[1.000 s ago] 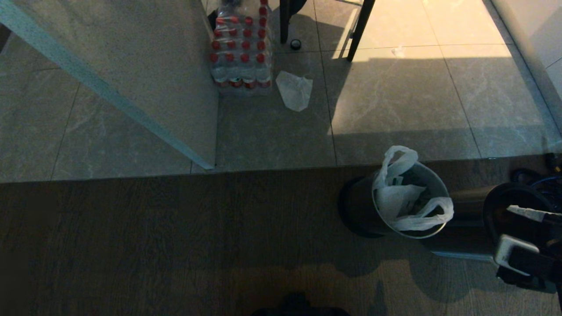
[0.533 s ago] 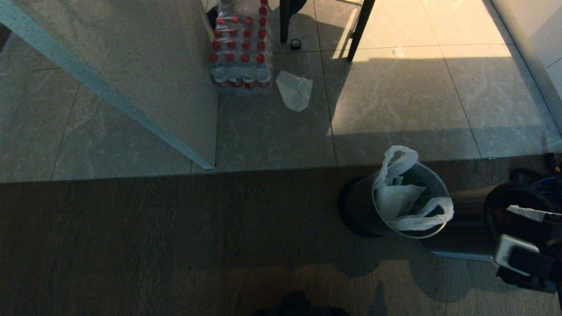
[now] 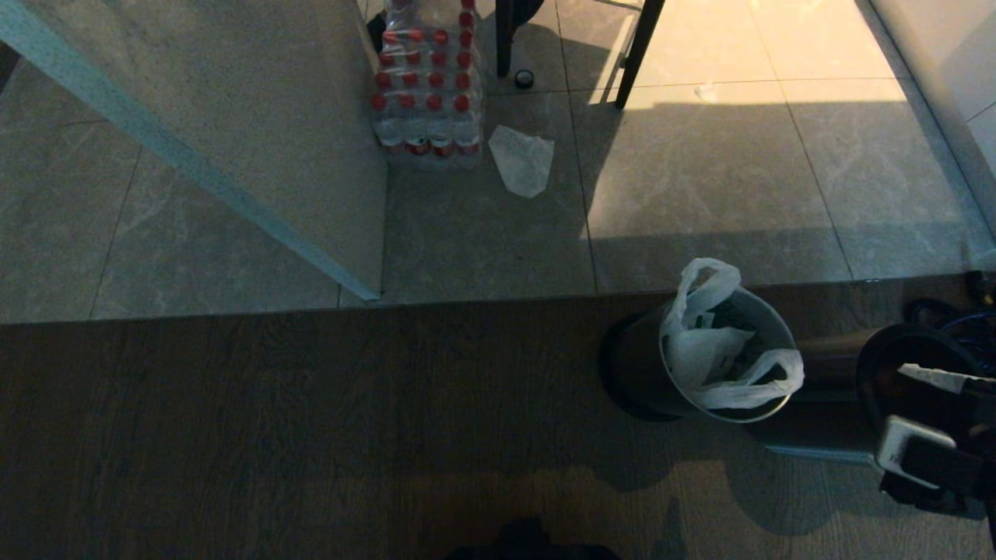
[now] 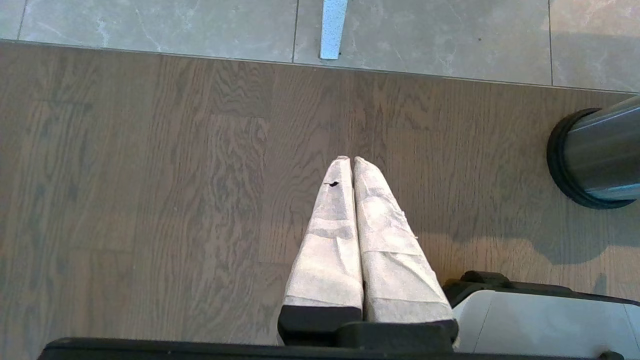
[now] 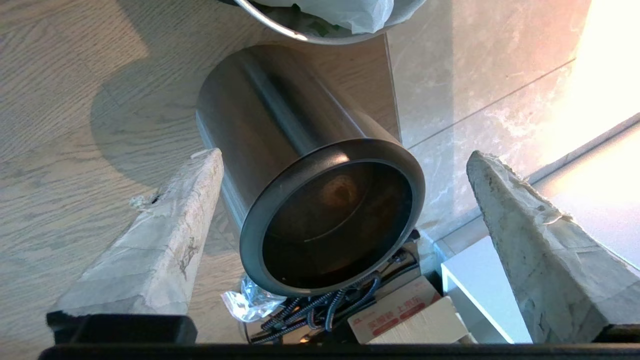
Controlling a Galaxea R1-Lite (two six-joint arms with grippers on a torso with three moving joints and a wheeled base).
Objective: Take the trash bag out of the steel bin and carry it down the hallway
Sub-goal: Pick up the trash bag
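The trash bag (image 3: 712, 350), thin white plastic with loop handles, sits in the steel bin (image 3: 634, 365) on the wood floor at the right; one handle drapes over the rim. The right wrist view shows the bag's edge (image 5: 350, 10) and that bin's rim (image 5: 270, 20). My right gripper (image 3: 926, 412) hangs open to the right of it, above a second, empty steel bin (image 3: 832, 358) with a black rim (image 5: 330, 215) that shows between the taped fingers (image 5: 165, 235). My left gripper (image 4: 348, 160) is shut and empty over bare wood floor, left of the bin's base (image 4: 595, 155).
A shrink-wrapped pack of red-capped bottles (image 3: 428, 85) and a flat white scrap (image 3: 523, 159) lie on the tiles beyond. Dark furniture legs (image 3: 638, 54) stand further back. Cables (image 5: 310, 310), a cardboard box (image 5: 415, 325) and a clear wrapper (image 5: 250, 300) crowd the floor beside the empty bin.
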